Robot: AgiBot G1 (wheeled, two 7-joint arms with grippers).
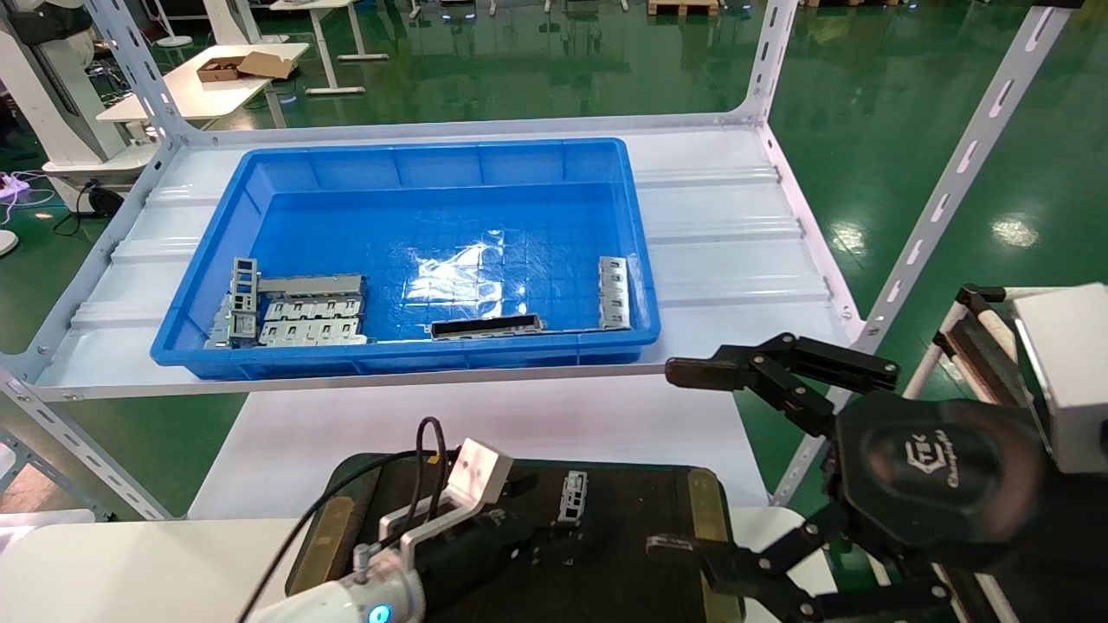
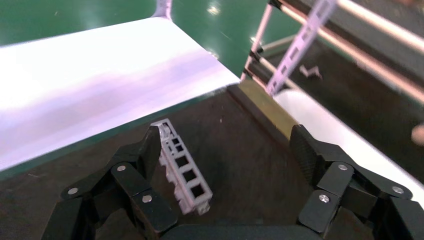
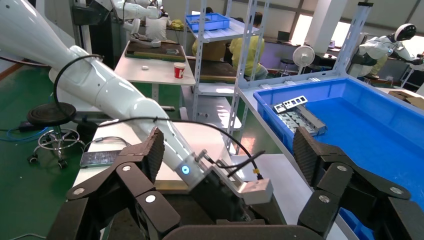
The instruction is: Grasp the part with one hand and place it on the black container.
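A blue bin [image 1: 415, 251] is seen on the shelf, with grey brackets [image 1: 294, 311] in its near-left corner. Below it, the black container [image 1: 623, 528] is set at the table's far edge. The right gripper [image 1: 684, 459] is held spread wide beside the container's right edge. The left gripper [image 2: 225, 165] is spread over the container, its fingers clear of the part [image 2: 182, 167], which is lying on the container's surface.

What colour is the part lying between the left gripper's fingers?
Silver-grey metal, with a row of rectangular cut-outs; the part shows best in the left wrist view.
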